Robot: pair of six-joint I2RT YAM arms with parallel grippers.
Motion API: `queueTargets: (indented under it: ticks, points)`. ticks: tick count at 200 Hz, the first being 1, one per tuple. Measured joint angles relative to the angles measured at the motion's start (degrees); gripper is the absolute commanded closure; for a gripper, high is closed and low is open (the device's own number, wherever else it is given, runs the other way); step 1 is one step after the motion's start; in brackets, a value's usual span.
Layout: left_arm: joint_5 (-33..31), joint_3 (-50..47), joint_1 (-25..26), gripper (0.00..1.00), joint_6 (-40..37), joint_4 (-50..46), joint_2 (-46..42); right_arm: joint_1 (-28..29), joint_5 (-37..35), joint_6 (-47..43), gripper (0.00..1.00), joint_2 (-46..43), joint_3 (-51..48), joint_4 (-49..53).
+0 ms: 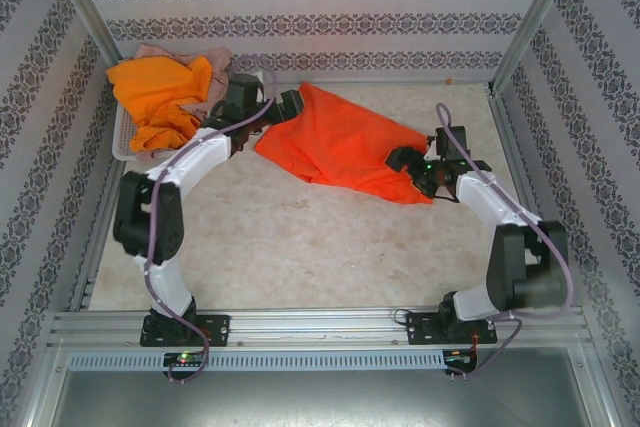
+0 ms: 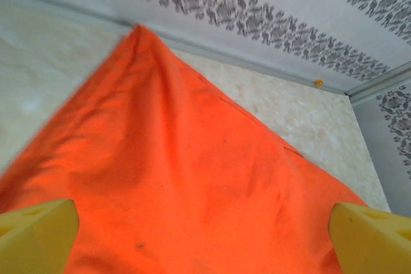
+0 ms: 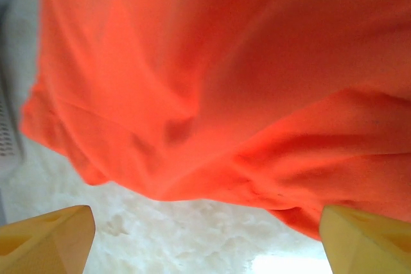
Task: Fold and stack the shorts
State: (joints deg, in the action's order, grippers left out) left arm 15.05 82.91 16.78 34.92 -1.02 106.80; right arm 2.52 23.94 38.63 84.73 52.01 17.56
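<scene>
The red-orange shorts (image 1: 340, 142) lie spread on the table's far middle, partly rumpled. My left gripper (image 1: 292, 105) is at their far left corner. In the left wrist view it (image 2: 204, 248) is open, its yellow fingertips (image 2: 35, 235) wide apart above the cloth (image 2: 192, 158), nothing between them. My right gripper (image 1: 405, 165) is at the shorts' near right edge. In the right wrist view it (image 3: 205, 248) is open over bare table, the cloth's hem (image 3: 257, 184) just beyond. Bright orange shorts (image 1: 160, 97) and dusty pink shorts (image 1: 185, 55) are heaped in the basket.
A white mesh basket (image 1: 122, 137) stands at the back left against the patterned wall, and its corner (image 3: 6, 133) shows in the right wrist view. Patterned walls (image 1: 320, 22) close in the back and both sides. The near half of the beige tabletop (image 1: 320, 257) is bare.
</scene>
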Motion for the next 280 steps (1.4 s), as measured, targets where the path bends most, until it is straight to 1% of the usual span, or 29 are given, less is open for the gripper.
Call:
queueTargets:
  ticks: [27, 53, 100, 129, 158, 192, 222, 236, 247, 262, 280]
  points:
    - [2.36, -1.95, 0.96, 0.0, 3.52, 6.1, 7.63, -0.04, -0.04, -1.22, 0.08, 4.79, 0.0, 0.24]
    - [2.45, -4.24, 1.44, 0.0, 5.18, 9.01, 11.54, -0.04, -0.15, -2.19, 0.07, 6.58, 0.11, 0.17]
    - [-0.85, -10.25, 1.42, 0.0, 5.2, 13.07, 12.13, -0.15, -0.7, -4.35, 0.05, 7.91, 0.76, 0.68]
    - [-2.43, -15.61, 0.85, 0.0, 5.29, 16.68, 9.35, -0.61, -0.87, -5.95, 0.04, 7.93, 0.76, 1.62]
    - [-4.04, -23.5, -0.31, 0.0, 5.53, 18.69, 4.22, -0.92, -0.96, -7.74, 0.03, 7.93, 0.76, 2.93]
    - [-6.64, -35.91, -0.79, 0.0, 5.95, 21.16, -4.68, -0.9, -0.92, -9.77, 0.02, 7.63, 0.5, 4.37]
    - [-6.99, -48.59, -0.79, 0.0, 7.76, 22.32, -15.96, -1.22, -0.66, -10.78, 0.02, 4.02, -2.45, 5.86]
    - [-6.21, -53.24, -0.79, 0.0, 8.79, 20.11, -22.21, -1.29, -0.17, -10.78, 0.02, 0.22, -3.74, 7.21]
    - [-5.7, -55.08, -0.79, 0.0, 9.16, 16.68, -27.41, -1.22, 0.55, -10.71, 0.02, -3.3, -3.8, 7.98]
    - [-5.18, -55.19, -0.79, 0.0, 9.29, 12.76, -33.92, -0.46, 1.14, -10.29, 0.02, -7.85, -3.04, 8.02]
    - [-5.25, -52.7, -0.79, 0.0, 9.07, 9.35, -40.13, 2.01, 1.44, -9.79, 0.02, -9.38, 0.74, 7.89]
